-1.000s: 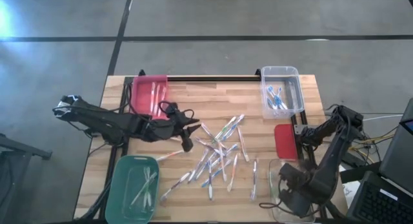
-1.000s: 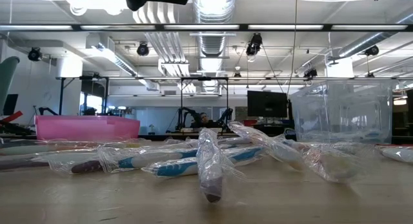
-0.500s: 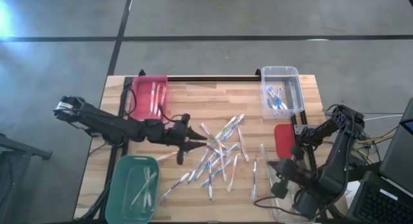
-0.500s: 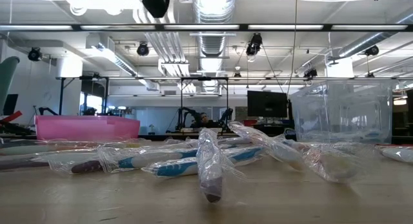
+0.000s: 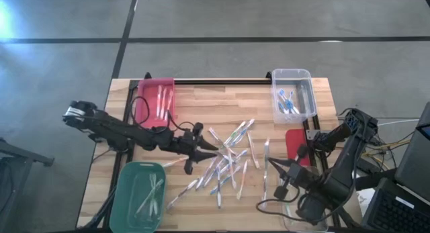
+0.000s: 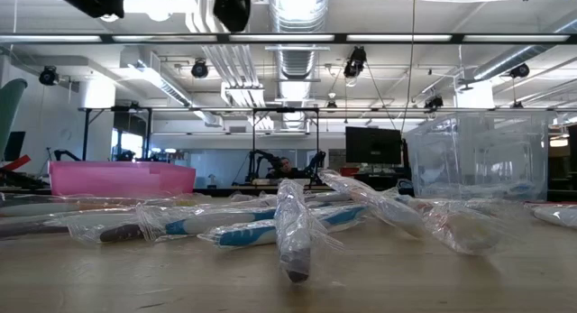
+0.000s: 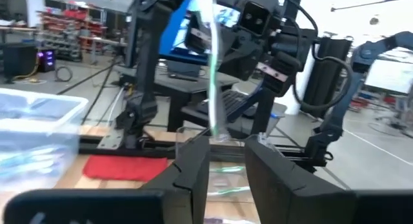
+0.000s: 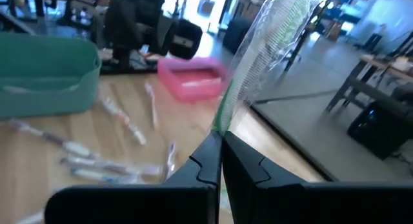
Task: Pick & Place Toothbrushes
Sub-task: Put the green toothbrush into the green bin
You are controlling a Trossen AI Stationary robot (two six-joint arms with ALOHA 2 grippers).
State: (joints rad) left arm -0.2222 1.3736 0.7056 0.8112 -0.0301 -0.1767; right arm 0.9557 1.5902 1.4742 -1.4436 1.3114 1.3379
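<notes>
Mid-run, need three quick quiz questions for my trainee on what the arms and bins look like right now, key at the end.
1. True or false: the right gripper is shut on a wrapped green-accented toothbrush.
2. Which bin lies nearest the left gripper: A, the green rectangular plastic bin; B, the clear rectangular plastic bin?
3. Fill in: the pink rectangular plastic bin sits at the table's far ___ corner in the high view.

Key: 1 true; 2 A; 3 left.
</notes>
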